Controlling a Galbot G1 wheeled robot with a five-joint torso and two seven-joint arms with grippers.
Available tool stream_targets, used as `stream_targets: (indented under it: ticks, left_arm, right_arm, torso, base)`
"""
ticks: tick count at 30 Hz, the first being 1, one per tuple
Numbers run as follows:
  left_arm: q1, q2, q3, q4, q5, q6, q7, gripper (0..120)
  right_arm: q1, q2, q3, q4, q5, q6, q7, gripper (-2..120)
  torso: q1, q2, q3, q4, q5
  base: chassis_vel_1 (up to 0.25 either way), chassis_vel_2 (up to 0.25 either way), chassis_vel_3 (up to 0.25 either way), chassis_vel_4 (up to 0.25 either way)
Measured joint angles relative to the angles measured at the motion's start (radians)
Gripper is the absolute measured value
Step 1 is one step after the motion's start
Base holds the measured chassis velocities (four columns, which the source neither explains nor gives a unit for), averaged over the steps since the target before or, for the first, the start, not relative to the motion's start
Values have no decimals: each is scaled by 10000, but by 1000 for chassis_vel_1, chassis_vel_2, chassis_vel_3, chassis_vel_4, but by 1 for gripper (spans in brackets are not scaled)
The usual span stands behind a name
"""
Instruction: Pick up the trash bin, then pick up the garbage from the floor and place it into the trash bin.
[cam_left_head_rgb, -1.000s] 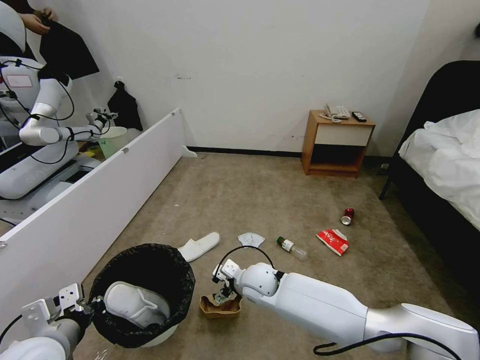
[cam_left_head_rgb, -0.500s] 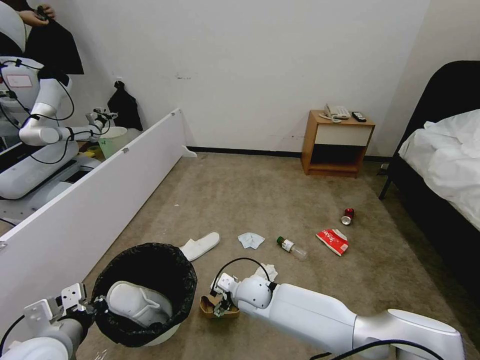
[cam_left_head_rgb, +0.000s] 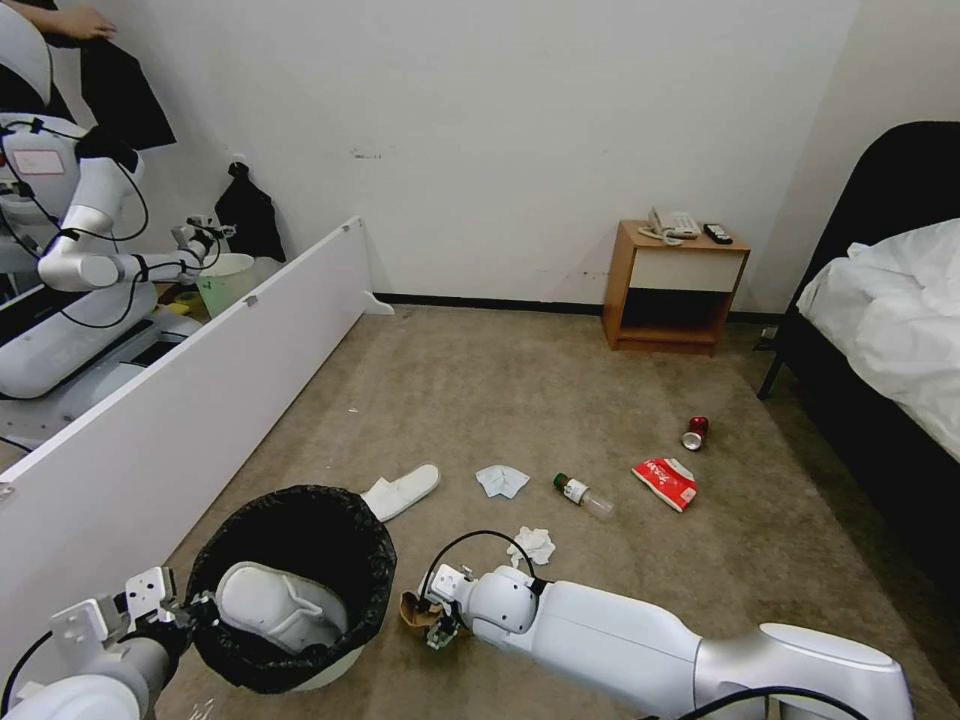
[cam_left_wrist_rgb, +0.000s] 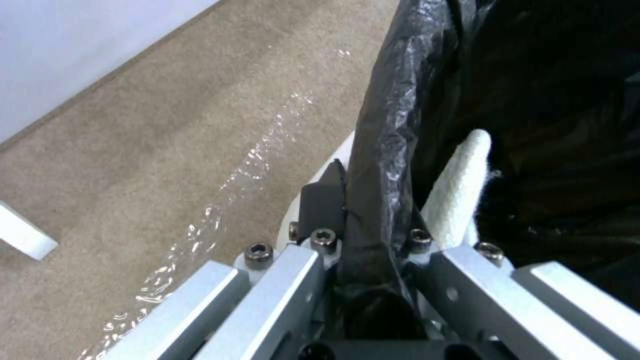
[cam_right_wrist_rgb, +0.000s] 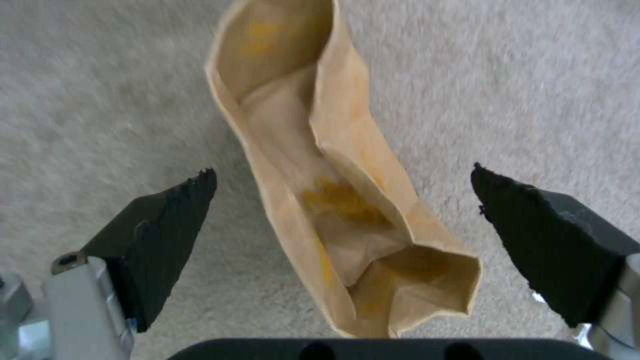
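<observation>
Down goes the right gripper (cam_right_wrist_rgb: 340, 220), lower onto the cardboard scrap (cam_right_wrist_rgb: 320, 165) than a second ago.
Its fingers (cam_right_wrist_rgb: 167, 225) spread wide either side of the scrap on the carpet; the left gripper (cam_left_wrist_rgb: 363, 240) pinches the trash bin (cam_left_head_rgb: 290, 585) by its rim, slipper (cam_left_head_rgb: 272, 606) inside.

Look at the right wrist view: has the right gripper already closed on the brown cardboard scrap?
No. The right gripper is open, its fingers standing apart on either side of the cardboard scrap.
</observation>
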Motion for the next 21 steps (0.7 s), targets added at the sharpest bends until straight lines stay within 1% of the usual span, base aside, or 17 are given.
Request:
stream_targets:
  ticks: [7, 11, 15, 19, 20, 21]
  left_arm:
    - [-3, -191, 88, 21, 104, 0, 23, 1]
    - [26, -226, 88, 29, 148, 0, 51, 1]
    - [109, -227, 50, -2, 169, 0, 87, 1]
    - [156, -216, 13, -20, 175, 0, 95, 1]
    - [169, -219, 11, -31, 175, 0, 99, 1]
    - [169, -219, 11, -31, 175, 0, 99, 1]
  right_arm:
    - [-188, 255, -30, -919, -204, 538, -110, 98]
    - [-299, 360, -34, -1269, -275, 787, -107, 98]
    - [-354, 538, -76, -1708, -386, 1252, -76, 98]
    - [-364, 684, -81, -1948, -431, 1478, -52, 96]
    - [-383, 702, -82, -1966, -444, 1521, -32, 93]
    - [-383, 702, -82, -1966, -444, 1521, -32, 93]
  torso:
    - [0, 0, 0, 0, 0]
    - [0, 0, 0, 0, 0]
    - [0, 0, 0, 0, -1]
    - [0, 0, 0, 1, 0]
    - [0, 0, 0, 1, 0]
    - [0, 0, 0, 1, 0]
  base:
    - [0, 0, 0, 0]
    - [0, 0, 0, 0]
    - [0, 0, 0, 0]
    - [0, 0, 0, 0]
    - [0, 0, 0, 0]
    - [0, 0, 0, 0]
